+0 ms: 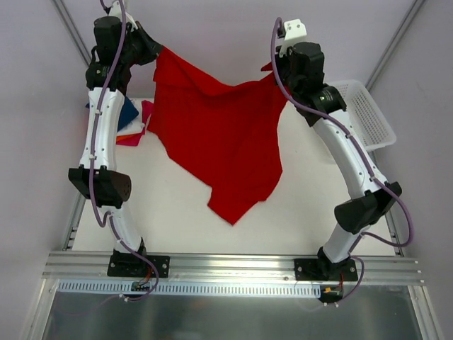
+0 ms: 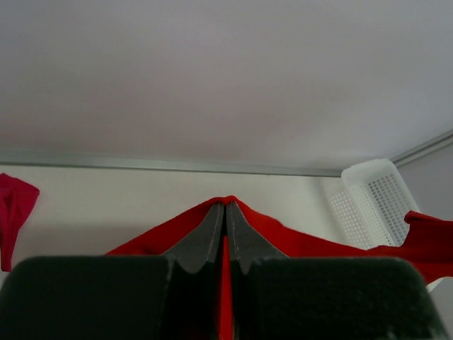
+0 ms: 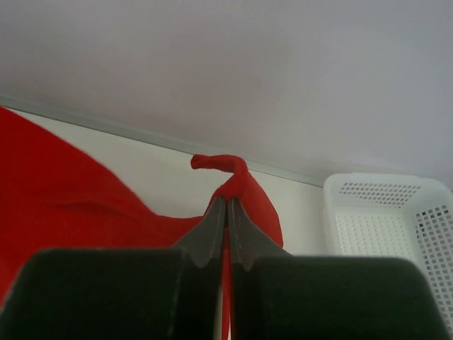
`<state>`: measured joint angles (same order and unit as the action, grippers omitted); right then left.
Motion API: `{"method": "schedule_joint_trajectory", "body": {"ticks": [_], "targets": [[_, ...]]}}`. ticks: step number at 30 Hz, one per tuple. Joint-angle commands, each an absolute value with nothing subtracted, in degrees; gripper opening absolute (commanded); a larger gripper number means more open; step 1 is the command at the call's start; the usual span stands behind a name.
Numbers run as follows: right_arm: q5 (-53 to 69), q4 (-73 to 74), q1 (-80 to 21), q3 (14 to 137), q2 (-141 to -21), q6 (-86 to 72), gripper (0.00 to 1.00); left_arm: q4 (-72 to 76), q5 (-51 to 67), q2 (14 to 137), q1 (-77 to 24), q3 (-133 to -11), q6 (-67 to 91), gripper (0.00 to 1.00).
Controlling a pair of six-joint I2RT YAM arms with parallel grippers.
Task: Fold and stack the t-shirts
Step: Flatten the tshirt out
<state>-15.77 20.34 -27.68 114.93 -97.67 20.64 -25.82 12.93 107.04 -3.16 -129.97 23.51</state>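
Now the red shirt (image 1: 219,134) is pinched tight in left claw (image 2: 226,212) and right claw (image 3: 226,207); even tension should be kept as it is laid flat.

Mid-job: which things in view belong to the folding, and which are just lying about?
Job:
large bright red cloth t-shirt, pinched by left claw and right claw
small folded cloth tees, blue, white, magenta, far left

Lying about:
white plastic mesh basket
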Motion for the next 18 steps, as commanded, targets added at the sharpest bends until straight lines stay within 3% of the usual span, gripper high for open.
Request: {"method": "schedule_joint_trajectory", "body": {"ticks": [1, 6, 13, 18], "targets": [[-16.1, 18.4, -27.6, 123.2, -96.9, 22.2, 0.0, -24.4, 16.7, 107.0, -1.6, -139.4, 24.9, 0.0], [-16.9, 14.7, -28.8, 121.0, -94.0, 23.5, 0.0, -24.3, 18.4, 104.4, -1.1, -139.9, 24.7, 0.0], [-23.1, -3.2, -38.6, 96.4, -73.4, 32.4, 0.0, -23.3, 18.6, 86.9, -3.2, -133.8, 21.2, 0.0], [-27.1, -7.1, -46.0, 84.8, -63.9, 34.5, 0.0, -15.1, 14.7, 67.6, -5.0, -109.3, 19.9, 0.0]]}}
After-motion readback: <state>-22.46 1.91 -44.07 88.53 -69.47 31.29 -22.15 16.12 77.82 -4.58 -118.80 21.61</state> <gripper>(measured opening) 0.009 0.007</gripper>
